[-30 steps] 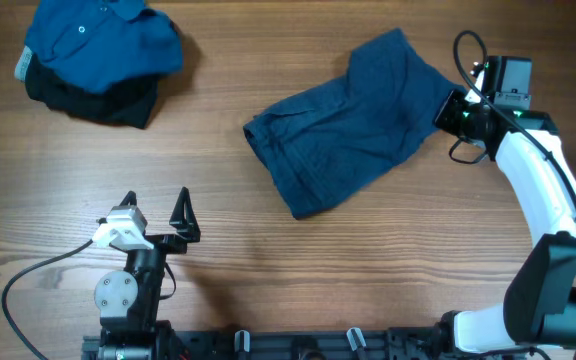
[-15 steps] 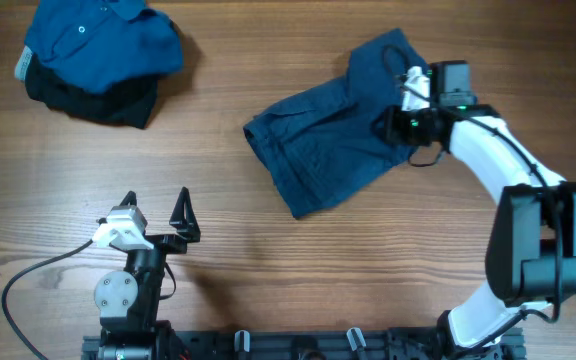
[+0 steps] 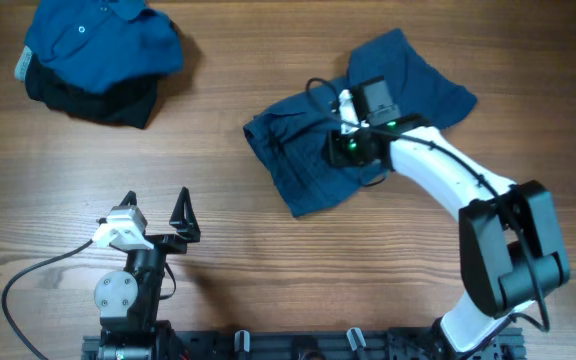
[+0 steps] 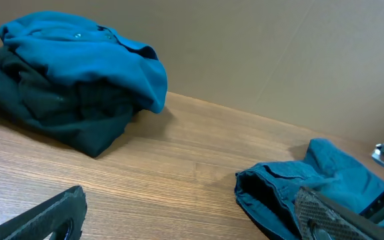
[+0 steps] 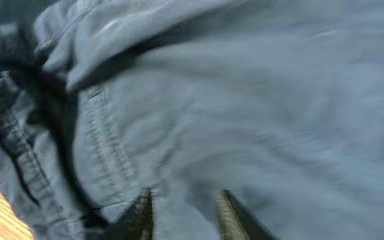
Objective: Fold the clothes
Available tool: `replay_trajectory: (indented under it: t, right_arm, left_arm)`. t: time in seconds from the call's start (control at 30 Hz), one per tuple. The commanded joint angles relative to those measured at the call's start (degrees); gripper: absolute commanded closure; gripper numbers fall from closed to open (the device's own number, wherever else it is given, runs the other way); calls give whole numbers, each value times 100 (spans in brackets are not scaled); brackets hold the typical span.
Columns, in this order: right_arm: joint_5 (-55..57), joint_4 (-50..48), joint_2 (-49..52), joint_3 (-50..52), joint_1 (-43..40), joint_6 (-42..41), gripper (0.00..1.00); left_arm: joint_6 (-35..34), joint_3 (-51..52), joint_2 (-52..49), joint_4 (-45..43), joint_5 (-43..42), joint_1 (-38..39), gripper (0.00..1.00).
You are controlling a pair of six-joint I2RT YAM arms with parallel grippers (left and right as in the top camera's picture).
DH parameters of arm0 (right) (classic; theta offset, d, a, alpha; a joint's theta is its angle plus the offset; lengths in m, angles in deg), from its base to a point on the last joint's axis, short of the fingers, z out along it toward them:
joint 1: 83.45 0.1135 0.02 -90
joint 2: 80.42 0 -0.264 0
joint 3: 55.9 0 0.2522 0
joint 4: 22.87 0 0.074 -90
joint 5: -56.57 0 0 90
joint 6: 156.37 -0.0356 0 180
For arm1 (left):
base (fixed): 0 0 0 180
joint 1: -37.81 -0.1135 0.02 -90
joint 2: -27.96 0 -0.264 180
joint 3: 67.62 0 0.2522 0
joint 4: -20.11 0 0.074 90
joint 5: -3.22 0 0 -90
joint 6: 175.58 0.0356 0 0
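Observation:
The dark navy shorts point(image 3: 293, 165) lie wrinkled and spread across the table's right middle. My right gripper point(image 3: 338, 150) hovers low over their centre. In the right wrist view its fingertips point(image 5: 142, 210) stand a narrow gap apart just above the blurred cloth point(image 5: 245, 100), with nothing clearly pinched. A brighter blue collared shirt point(image 3: 98, 40) rests on a black garment point(image 3: 98, 100) at the far left corner. My left gripper point(image 3: 156, 200) is wide open near the front edge, away from all cloth. From its wrist view the shorts point(image 4: 292, 183) and the shirt pile point(image 4: 79, 53) show beyond my left gripper point(image 4: 189, 227).
Bare wooden tabletop point(image 3: 218, 250) surrounds the garments. The right arm's white links point(image 3: 448, 180) reach diagonally from the front right over the shorts' lower edge. A black rail point(image 3: 298, 345) runs along the front edge.
My right gripper has swept left from the shorts' right end to their middle, and the right leg now lies uncovered. The left arm has not moved.

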Motion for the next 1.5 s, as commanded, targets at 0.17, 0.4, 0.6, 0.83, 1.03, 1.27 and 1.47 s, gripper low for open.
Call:
replay_trajectory:
  t: [0.17, 0.4, 0.6, 0.83, 1.03, 1.27, 1.47]
  right_arm:
    - [332, -44, 603, -76, 649, -935, 87]
    - [289, -118, 949, -76, 1137, -1672, 95]
    - [225, -667, 946, -79, 1945, -2684, 88]
    - [-13, -1928, 946, -81, 2844, -3873, 87]
    - [4, -2140, 911, -319, 2837, -3825, 84]
    - [483, -872, 289, -994, 2192, -2938, 85]
    - [1567, 1239, -695, -1349, 1058, -1718, 72]
  left_arm:
    - [136, 17, 42, 50, 74, -39, 0]
    - [136, 17, 42, 50, 74, -39, 0]
    - [136, 17, 42, 50, 74, -39, 0]
    - [136, 17, 42, 50, 74, -39, 0]
    - [136, 17, 42, 50, 74, -42, 0]
    - [136, 17, 42, 50, 74, -42, 0]
    - [136, 17, 42, 50, 74, -39, 0]
